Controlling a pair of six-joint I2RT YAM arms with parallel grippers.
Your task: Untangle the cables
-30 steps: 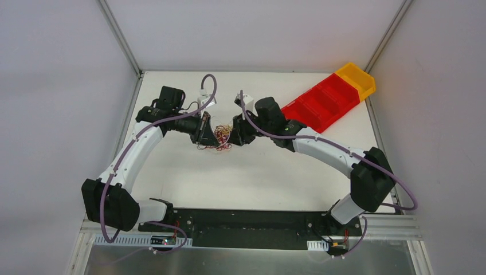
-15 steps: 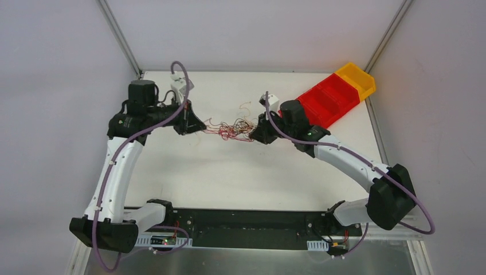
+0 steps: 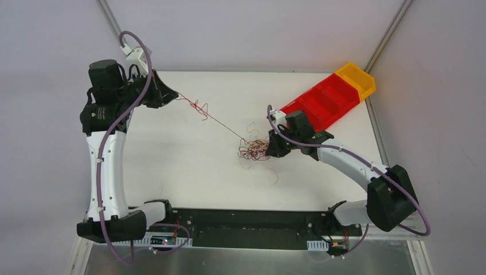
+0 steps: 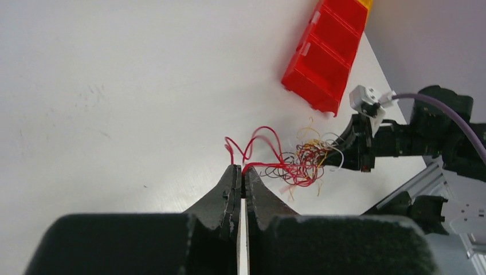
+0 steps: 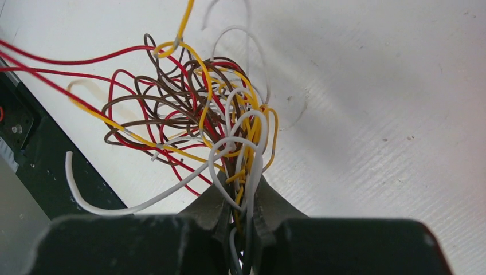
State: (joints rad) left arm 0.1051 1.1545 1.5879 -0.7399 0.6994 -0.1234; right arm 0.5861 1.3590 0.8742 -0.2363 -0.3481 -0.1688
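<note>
The cables are a small tangle (image 3: 254, 150) of red, yellow, brown and white wires on the white table, right of centre. My right gripper (image 3: 270, 148) is shut on the tangle's right side; the right wrist view shows white and yellow strands (image 5: 243, 143) pinched between its fingers. My left gripper (image 3: 172, 93) is at the far left corner, raised, shut on a single red wire (image 3: 212, 117). That wire runs taut and diagonal down to the tangle. The left wrist view shows the red wire (image 4: 261, 150) leaving the shut fingertips toward the tangle (image 4: 304, 163).
A red bin (image 3: 321, 103) with a yellow bin (image 3: 356, 79) beyond it lies at the table's far right. A loose yellow wire end (image 3: 275, 175) curls just in front of the tangle. The black base rail (image 3: 246, 220) runs along the near edge.
My left arm has swung far to the back left, drawing one red wire out of the tangle. My right gripper has moved slightly right and toward the near edge with the rest of the bundle.
</note>
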